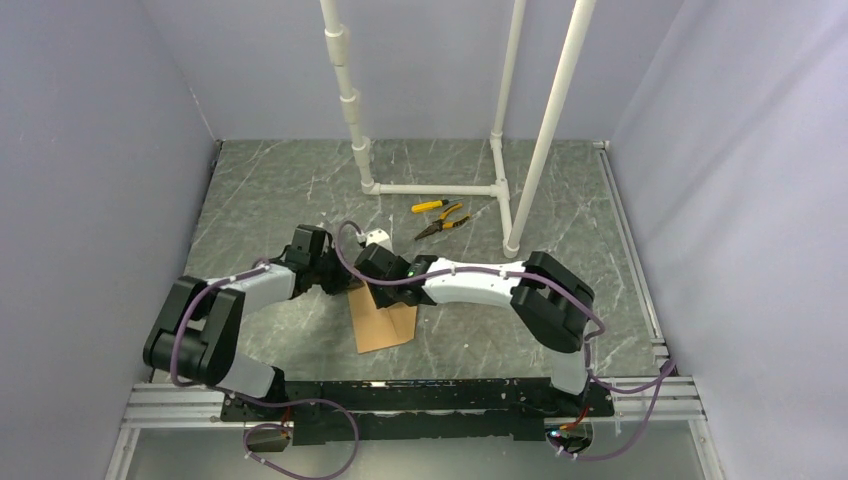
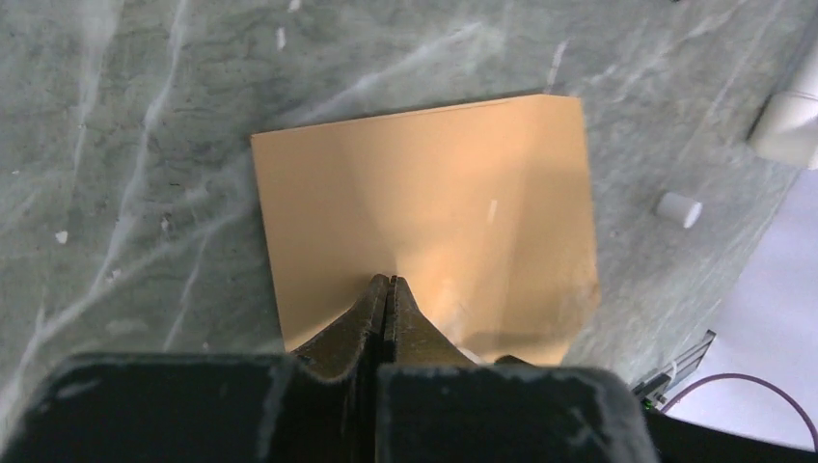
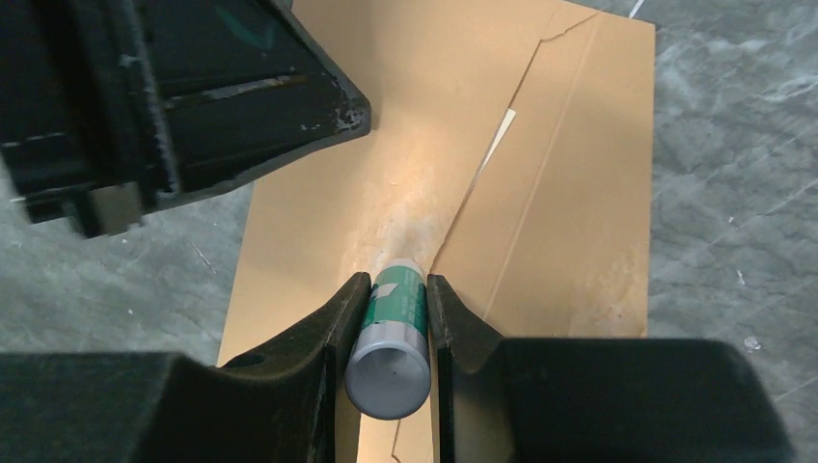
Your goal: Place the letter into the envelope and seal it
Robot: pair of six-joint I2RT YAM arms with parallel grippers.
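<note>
The envelope [image 2: 424, 183], kraft brown, lies flat on the grey marbled table [image 1: 280, 190] just in front of both arms, its fold seams and flap edge facing up. The left gripper [image 2: 388, 282] has its 2 fingers pressed together with nothing visible between them, the tips over the envelope's back left part; whether they touch the paper cannot be told. The right gripper [image 3: 397, 282] is clamped on a glue stick [image 3: 391, 333], a grey tube with a green-and-white label whose writing is too small to read. Its far end meets the envelope beside the slanted flap seam. A thin pale sliver [image 3: 500, 135] shows in a gap along that seam; whether it is the letter cannot be told. Further back lie yellow-handled pliers [image 1: 442, 225], a second yellow-handled tool [image 1: 430, 206] and a white pipe frame [image 1: 430, 188].
</note>
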